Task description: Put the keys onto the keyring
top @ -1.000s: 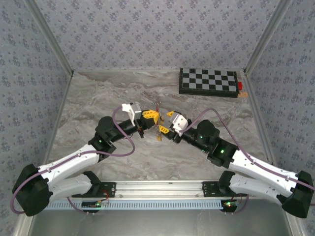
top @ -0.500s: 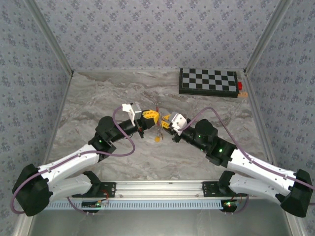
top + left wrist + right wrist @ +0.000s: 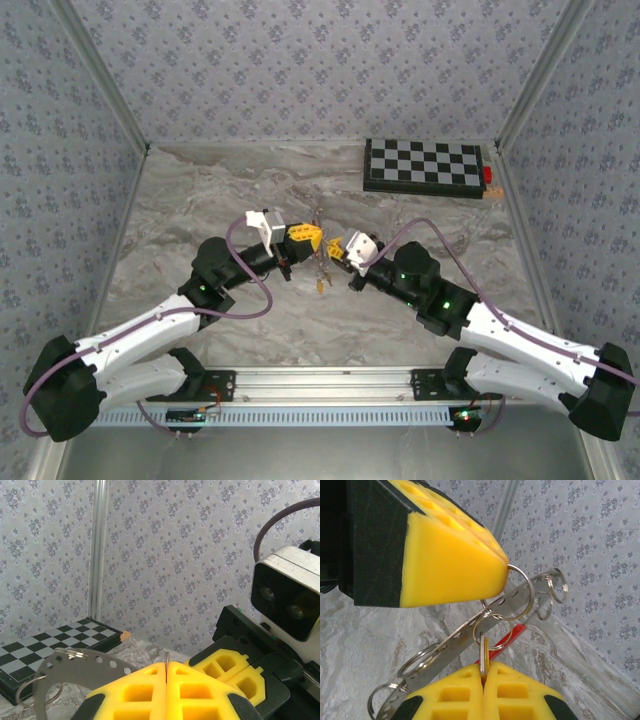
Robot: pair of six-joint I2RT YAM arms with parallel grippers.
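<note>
The two grippers are met at the centre of the top view, above the marbled table. The left gripper is seen with its yellow fingers pressed flat together, a thin wire standing up out of the seam between them. In the right wrist view that wire is shown to be one of the small loops of the keyring, a curved grey perforated band running from the lower left to the upper right of the frame, with a bright red part behind it near the centre. The keyring is thus held off the table by that loop.

The right gripper is closed as well, and a thin yellow key, seen edge-on, is pinched between its pads. The key hangs from another wire loop that passes around the band.

Little of the band is hidden by the left gripper's yellow pad at the upper left of the right wrist view. In the left wrist view the right side is blocked by the right arm's camera housing.

A small orange-tan piece is seen hanging just below the grippers; its shape cannot be made out.

A chessboard lies at the upper right, well apart, with a small red block at its right end.
</note>
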